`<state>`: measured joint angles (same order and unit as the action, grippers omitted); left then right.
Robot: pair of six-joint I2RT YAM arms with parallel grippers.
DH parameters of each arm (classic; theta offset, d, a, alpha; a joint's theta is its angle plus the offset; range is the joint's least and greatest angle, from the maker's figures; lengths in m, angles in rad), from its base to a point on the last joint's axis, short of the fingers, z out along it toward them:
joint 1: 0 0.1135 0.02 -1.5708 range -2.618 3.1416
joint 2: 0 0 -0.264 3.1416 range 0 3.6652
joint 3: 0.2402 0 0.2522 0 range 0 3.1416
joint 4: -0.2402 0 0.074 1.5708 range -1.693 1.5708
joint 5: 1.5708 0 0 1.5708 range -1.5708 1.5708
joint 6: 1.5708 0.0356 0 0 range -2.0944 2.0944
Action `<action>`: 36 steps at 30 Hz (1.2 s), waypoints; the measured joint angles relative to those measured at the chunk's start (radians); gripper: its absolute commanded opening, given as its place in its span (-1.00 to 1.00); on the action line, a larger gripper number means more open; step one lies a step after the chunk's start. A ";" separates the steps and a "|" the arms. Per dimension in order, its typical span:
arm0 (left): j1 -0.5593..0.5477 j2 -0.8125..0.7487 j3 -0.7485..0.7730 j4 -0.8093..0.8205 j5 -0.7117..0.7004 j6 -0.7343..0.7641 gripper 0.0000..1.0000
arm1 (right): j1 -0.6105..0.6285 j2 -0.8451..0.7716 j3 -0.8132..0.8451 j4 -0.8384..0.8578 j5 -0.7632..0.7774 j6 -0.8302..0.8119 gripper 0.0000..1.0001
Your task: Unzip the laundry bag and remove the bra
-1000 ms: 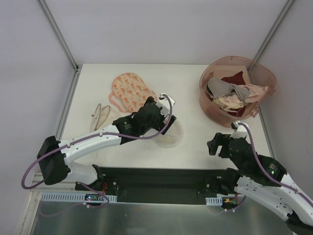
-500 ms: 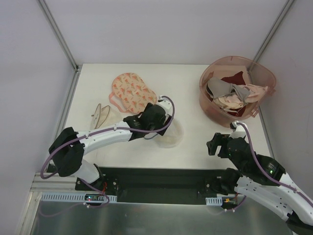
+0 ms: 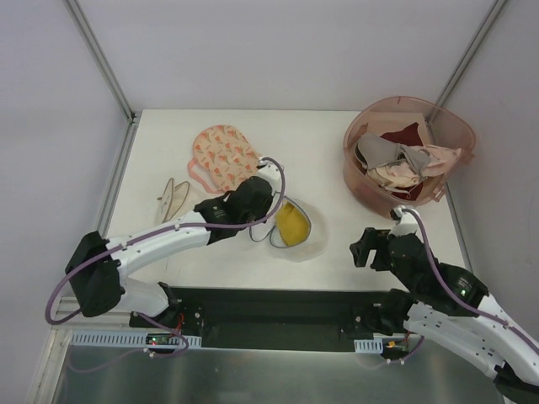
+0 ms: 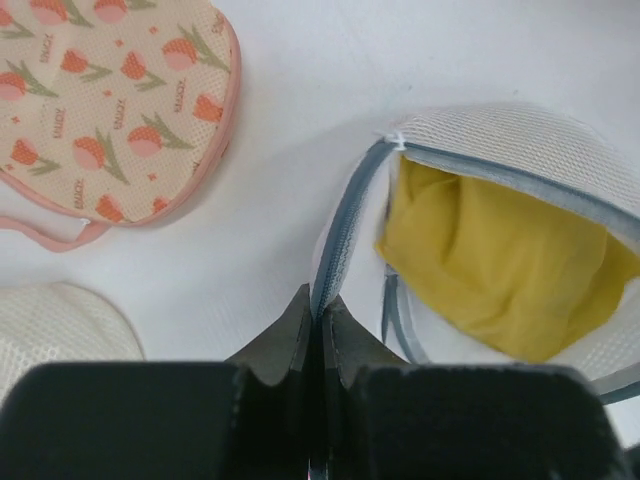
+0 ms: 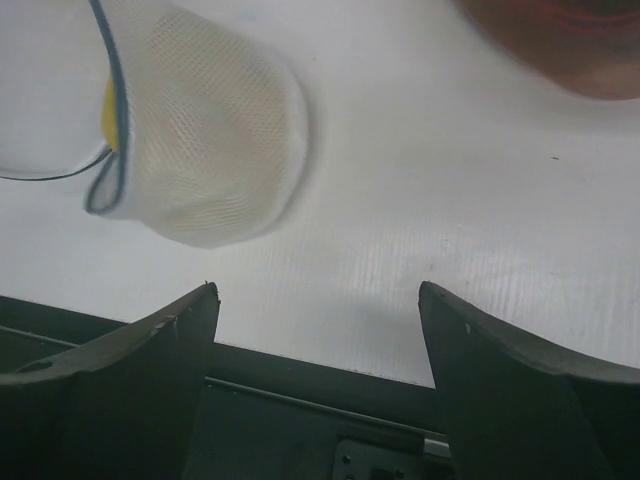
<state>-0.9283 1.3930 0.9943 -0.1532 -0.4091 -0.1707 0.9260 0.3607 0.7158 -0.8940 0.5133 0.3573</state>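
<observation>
- the left claw (image 4: 320,300) is fully closed, its tips pinching the grey-blue rim (image 4: 345,230) of the bag (image 4: 520,130); whether it has the zip pull itself or just the tape, i cannot tell.
- the bag lies on the table (image 3: 337,143) near the front edge, between the two arms, with its mouth gaping toward the left claw.
- the bra (image 4: 500,260) sits inside the bag as a yellow bundle, showing through the opening but not out of it.
- the right claw (image 5: 318,290) stands wide open and holds nothing; it hovers well above the table, just to the right of the bag.
- judgement: the zip looks mostly undone, so the step in hand is holding the mouth open and getting the bra out.
- to do it well, keep the left pinch firm and lift the rim a little, so the opening stays wide and the bag does not slide.
- bring the right claw in from the open side, low and level, and close on a thick fold of yellow fabric only.
- risk: catching mesh along with the bra would drag the whole bag; aim for the middle of the bundle, clear of the rim.
- pull out slowly, away from the left claw, so that the pinch acts as an anchor.
- steer clear of the pink pouch (image 4: 110,100) and the tub (image 3: 408,160).
</observation>
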 measured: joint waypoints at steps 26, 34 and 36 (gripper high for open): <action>0.079 -0.244 -0.003 -0.145 0.201 -0.104 -1.00 | 0.142 0.890 0.286 0.569 -0.130 -0.012 0.43; 0.079 -0.272 -0.012 -0.154 0.208 -0.104 -1.00 | 0.082 1.025 0.285 0.579 -0.127 0.048 0.31; 0.079 -0.277 -0.013 -0.160 0.211 -0.104 -1.00 | 0.066 1.064 0.282 0.582 -0.134 0.069 0.01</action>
<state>-0.8497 1.1164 0.9813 -0.3130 -0.1982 -0.2745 0.9916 1.4242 0.9981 -0.3119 0.3790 0.4259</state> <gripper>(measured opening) 0.010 0.664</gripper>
